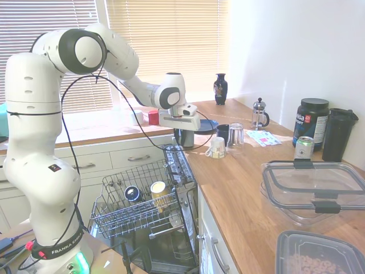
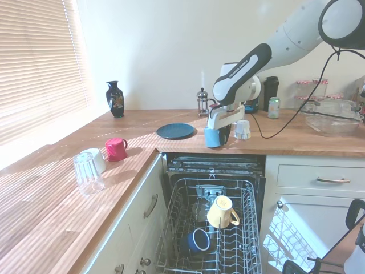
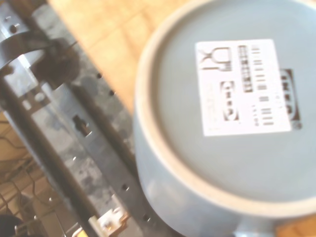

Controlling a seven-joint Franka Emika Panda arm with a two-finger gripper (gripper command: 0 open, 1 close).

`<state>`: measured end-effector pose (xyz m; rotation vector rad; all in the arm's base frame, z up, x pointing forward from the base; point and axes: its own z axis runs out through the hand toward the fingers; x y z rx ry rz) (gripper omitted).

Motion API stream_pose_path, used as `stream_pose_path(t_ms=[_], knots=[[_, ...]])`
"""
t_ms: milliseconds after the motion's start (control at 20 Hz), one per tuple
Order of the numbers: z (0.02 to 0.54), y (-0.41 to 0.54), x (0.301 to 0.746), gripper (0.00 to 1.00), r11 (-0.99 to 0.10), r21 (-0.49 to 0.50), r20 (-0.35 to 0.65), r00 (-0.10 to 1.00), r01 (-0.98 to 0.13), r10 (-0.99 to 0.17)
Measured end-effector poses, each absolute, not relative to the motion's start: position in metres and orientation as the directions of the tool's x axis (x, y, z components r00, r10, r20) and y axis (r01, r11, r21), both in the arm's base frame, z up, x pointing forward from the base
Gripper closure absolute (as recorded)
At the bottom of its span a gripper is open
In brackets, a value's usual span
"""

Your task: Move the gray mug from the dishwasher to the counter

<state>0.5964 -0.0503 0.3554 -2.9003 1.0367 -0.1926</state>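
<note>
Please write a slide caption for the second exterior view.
Tool places gray mug upside down at the counter edge.

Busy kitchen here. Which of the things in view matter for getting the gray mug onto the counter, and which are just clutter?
Job:
- gray mug, upside down under the gripper, at the counter edge
- dishwasher, open below

Clutter:
- yellow-cream mug and dark blue mug in the rack
- blue plate
- red mug
- French press

Black vase with gold pattern (image 2: 114, 98) near the blinds. Red mug (image 2: 117, 149) upside down, touching a white cup (image 2: 94, 159); clear upturned glass (image 2: 86, 172) just beside. Dark blue round plate (image 2: 175, 131). Small glass French press (image 1: 259, 114). Black supplement tub (image 1: 311, 123), green can (image 1: 304, 147), clear lidded plastic container (image 1: 313, 188).
</note>
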Motion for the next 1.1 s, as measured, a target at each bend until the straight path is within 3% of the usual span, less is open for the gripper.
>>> stream_pose_path(t_ms=[300,350,1100], knots=[[0.344,-0.063,0.616,1.0,-0.768,-0.075,0.08,0.764,-0.636,-0.64],[0.344,-0.064,0.618,0.0,-0.768,-0.073,0.08,0.764,-0.637,-0.641],[0.354,-0.08,0.634,0.0,-0.759,-0.042,0.065,0.756,-0.65,-0.651]])
